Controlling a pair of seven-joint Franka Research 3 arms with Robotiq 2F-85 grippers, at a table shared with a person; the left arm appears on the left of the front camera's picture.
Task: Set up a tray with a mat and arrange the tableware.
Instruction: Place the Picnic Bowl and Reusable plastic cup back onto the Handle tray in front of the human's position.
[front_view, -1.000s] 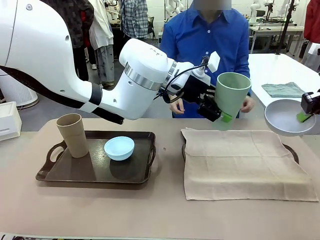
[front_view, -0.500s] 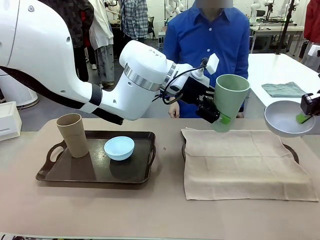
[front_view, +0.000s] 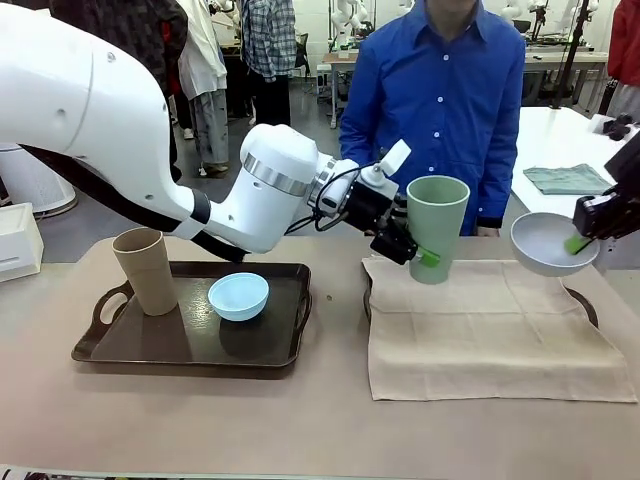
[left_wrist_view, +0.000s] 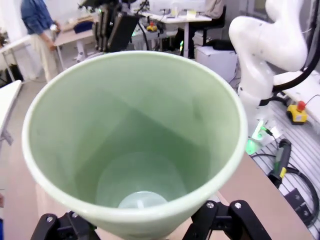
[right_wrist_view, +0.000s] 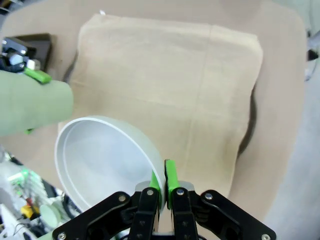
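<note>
My left gripper (front_view: 426, 256) is shut on the pale green cup (front_view: 437, 228), holding it upright just above the far left corner of the beige mat (front_view: 490, 325). The left wrist view looks down into this cup (left_wrist_view: 135, 150). The mat covers a dark tray (front_view: 589, 305) on the right. My right gripper (front_view: 578, 243) pinches the rim of the white bowl (front_view: 548, 243), tilted above the mat's far right part. In the right wrist view the pads (right_wrist_view: 170, 176) clamp the bowl (right_wrist_view: 100, 155) over the mat (right_wrist_view: 170, 85). The tan-brown cup (front_view: 145, 270) and light blue bowl (front_view: 238, 296) stand on the left tray (front_view: 190, 345).
A person in a blue shirt (front_view: 440, 100) stands at the far side, behind the mat. A folded grey-green cloth (front_view: 565, 178) lies on a white table at the back right. Bare tabletop (front_view: 300, 420) runs along the near edge.
My left arm has lowered the green cup down and slightly left to the mat's corner. My right gripper has brought the white bowl left and lower. The person's hand has left the cup.
</note>
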